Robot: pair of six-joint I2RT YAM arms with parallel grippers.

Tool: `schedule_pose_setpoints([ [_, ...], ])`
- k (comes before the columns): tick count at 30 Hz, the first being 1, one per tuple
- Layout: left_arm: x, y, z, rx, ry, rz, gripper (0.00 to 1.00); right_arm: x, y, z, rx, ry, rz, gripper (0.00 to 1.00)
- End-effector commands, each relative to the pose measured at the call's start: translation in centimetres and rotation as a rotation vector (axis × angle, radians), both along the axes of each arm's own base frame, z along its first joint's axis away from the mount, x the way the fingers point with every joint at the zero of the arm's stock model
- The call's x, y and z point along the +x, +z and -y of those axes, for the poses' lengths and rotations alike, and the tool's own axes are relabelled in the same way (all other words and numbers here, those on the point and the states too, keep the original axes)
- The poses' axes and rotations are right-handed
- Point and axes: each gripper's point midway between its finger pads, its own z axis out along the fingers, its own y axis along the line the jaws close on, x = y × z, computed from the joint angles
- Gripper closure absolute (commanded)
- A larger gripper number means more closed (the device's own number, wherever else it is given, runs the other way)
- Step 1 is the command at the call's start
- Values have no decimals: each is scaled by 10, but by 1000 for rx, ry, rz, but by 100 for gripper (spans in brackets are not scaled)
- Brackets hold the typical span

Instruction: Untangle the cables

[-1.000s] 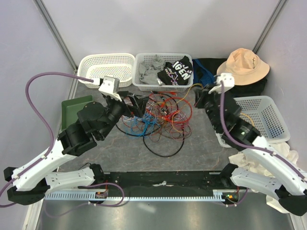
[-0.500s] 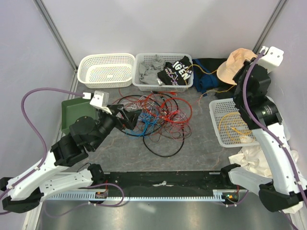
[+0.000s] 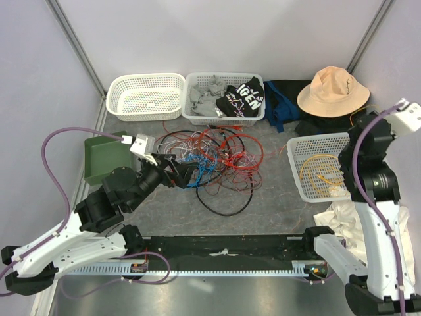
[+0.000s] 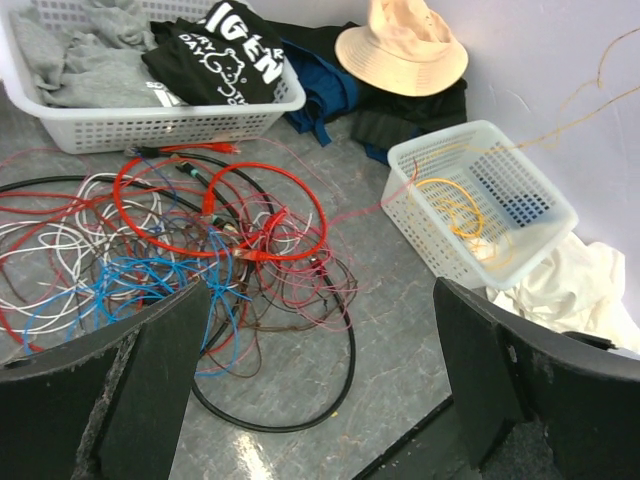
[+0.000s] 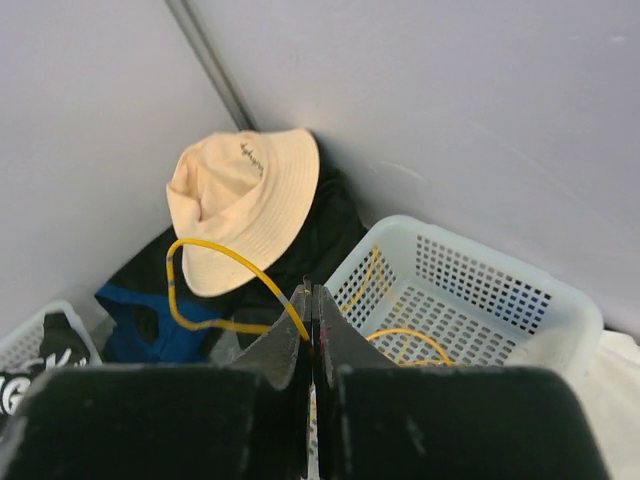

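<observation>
The cables [image 3: 220, 161] lie in a loose tangle of red, orange, blue, white and black strands on the grey table, and show in the left wrist view [image 4: 200, 240] too. My left gripper [image 3: 179, 172] is open and empty at the tangle's left edge; its fingers [image 4: 100, 400] frame tangled cables. My right gripper [image 3: 366, 131] is raised at the far right, above the white basket [image 3: 316, 139]. In the right wrist view it [image 5: 312, 300] is shut on a yellow cable [image 5: 215, 250]. More yellow cable [image 3: 322, 172] lies coiled inside that basket.
An empty white basket [image 3: 145, 95] and one with clothes [image 3: 223, 95] stand at the back. A tan hat [image 3: 332, 91] lies on dark garments at the back right. A green bin [image 3: 105, 155] is at the left, and a white cloth [image 3: 342, 214] at the right front.
My right gripper has left the tangle, risen and swung to the far right over the basket, drawing the yellow cable with it. My left arm has shifted slightly, its gripper still by the tangle.
</observation>
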Motion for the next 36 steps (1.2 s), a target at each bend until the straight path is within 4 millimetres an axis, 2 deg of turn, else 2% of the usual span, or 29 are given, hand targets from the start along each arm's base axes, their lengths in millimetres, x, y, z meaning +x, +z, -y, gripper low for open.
schedule_pose_setpoints([
  [1, -5, 18, 8, -102, -41, 6, 0, -31, 24, 21, -15, -140, 77, 100],
  [3, -7, 17, 8, -105, -46, 3, 0, -40, 26, 25, -26, -170, 81, 100],
  [6, -8, 15, 8, -109, -54, -3, 0, -42, 18, 29, -46, -198, 46, 100],
  [9, -10, 12, 10, -110, -64, -11, 0, -37, -10, 30, -54, -208, -15, 100],
  [10, -11, 11, 11, -110, -70, -15, 0, -34, -28, 32, -58, -216, -57, 100],
  [12, -11, 9, 11, -110, -73, -22, 0, -30, -45, 34, -54, -222, -80, 100],
  [13, -12, 7, 12, -111, -74, -29, 0, -29, -59, 37, -48, -238, -105, 100],
  [16, -12, 3, 11, -112, -73, -37, 0, -21, -78, 39, -18, -237, -118, 100],
  [19, -13, 1, 11, -115, -72, -44, 0, -12, -83, 47, 61, -252, -75, 100],
  [22, -13, -3, 13, -114, -74, -55, 0, 11, -96, 48, 147, -227, -84, 100],
  [23, -12, -3, 13, -114, -74, -56, 0, 20, -113, 50, 176, -228, -134, 100],
  [25, -13, -4, 15, -112, -81, -61, 0, 25, -128, 60, 231, -260, -144, 100],
  [26, -13, -4, 15, -109, -84, -63, 0, 32, -142, 61, 253, -255, -179, 100],
  [31, -13, -14, 13, -108, -75, -77, 0, 35, -187, 61, 353, -244, -229, 100],
  [32, -14, -14, 13, -109, -75, -78, 0, 35, -188, 60, 358, -240, -220, 100],
  [33, -14, -15, 13, -109, -76, -80, 0, 35, -190, 58, 367, -227, -214, 93],
  [34, -14, -17, 14, -107, -77, -84, 0, 32, -194, 56, 364, -215, -221, 80],
  [35, -14, -18, 14, -106, -76, -87, 0, 32, -180, 52, 356, -189, -161, 58],
  [36, -14, -19, 15, -105, -78, -90, 0, 31, -174, 48, 352, -172, -137, 49],
])
